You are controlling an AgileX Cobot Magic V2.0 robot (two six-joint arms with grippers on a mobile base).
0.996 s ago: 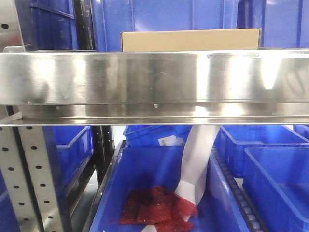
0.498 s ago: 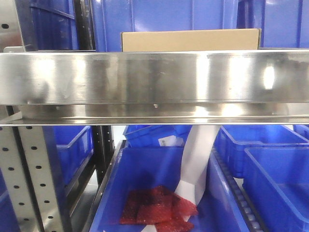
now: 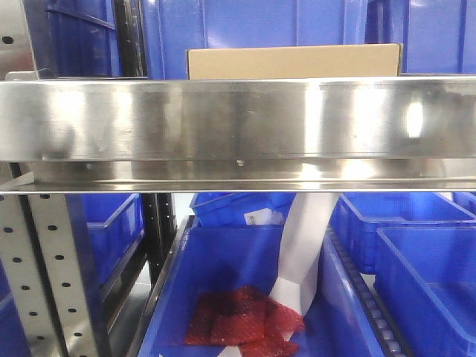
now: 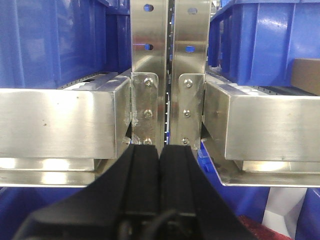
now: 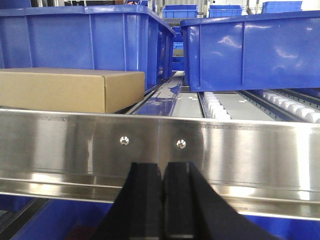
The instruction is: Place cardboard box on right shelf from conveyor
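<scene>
Right gripper: black fingers pressed together, nothing between them, sitting just in front of the right shelf front rail. Left gripper: likewise closed and empty, aimed at the paired perforated uprights. The cardboard box rests on the shelf level behind the rail, just beside the blue bins; in the front view it shows above the rail, apart from both grippers. Placement looks done. Risk, as judged: both tools sit close to steel, so any forward or upward move could strike the rail or an upright; a clean retreat is backward. Box lies flat, long axis parallel to the rail, broad face forward.
</scene>
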